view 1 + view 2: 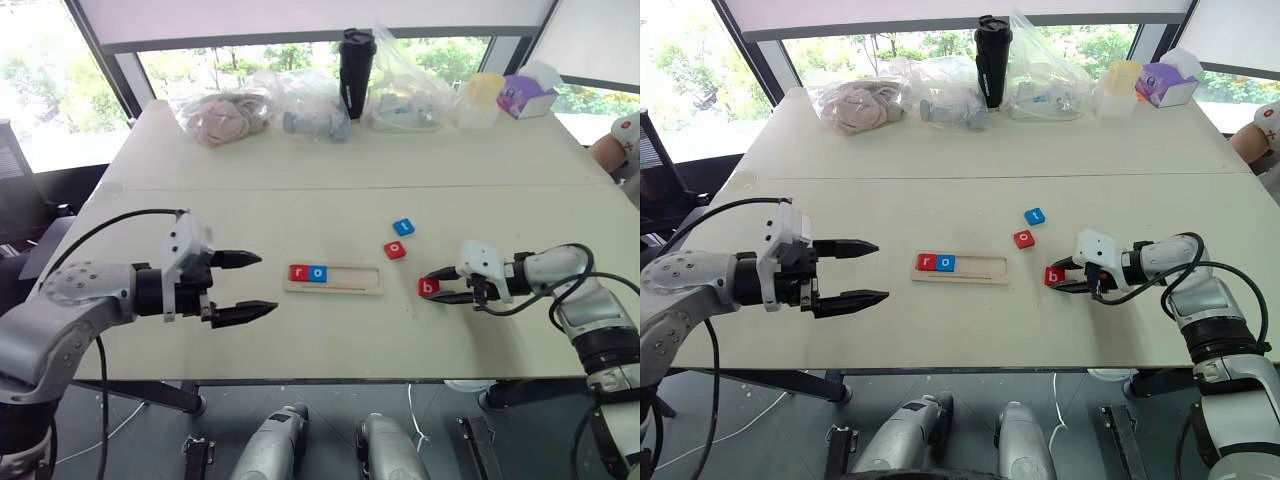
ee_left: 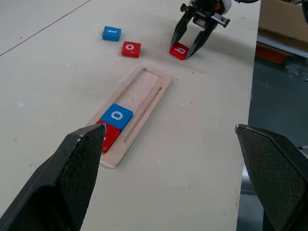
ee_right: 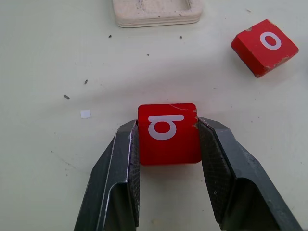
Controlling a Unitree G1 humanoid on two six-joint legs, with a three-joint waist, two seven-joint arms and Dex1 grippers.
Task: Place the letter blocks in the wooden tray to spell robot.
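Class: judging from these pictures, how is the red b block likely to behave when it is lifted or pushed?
The red b block looks rigid and flat, so it probably slides rather than rolls. The right gripper clamps its straight sides, suggesting a steady hold. Small, so likely light.

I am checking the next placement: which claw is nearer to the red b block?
Right. The right claw is shut on the red b block, a finger against each side. The left claw hangs open beyond the wooden tray's far end.

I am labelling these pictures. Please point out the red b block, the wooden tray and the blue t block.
red b block [image 3: 168, 132]: right wrist view, its lettered top face.
wooden tray [image 1: 355, 276]: left eye view, its bare recess.
blue t block [image 1: 403, 227]: left eye view, its top face.
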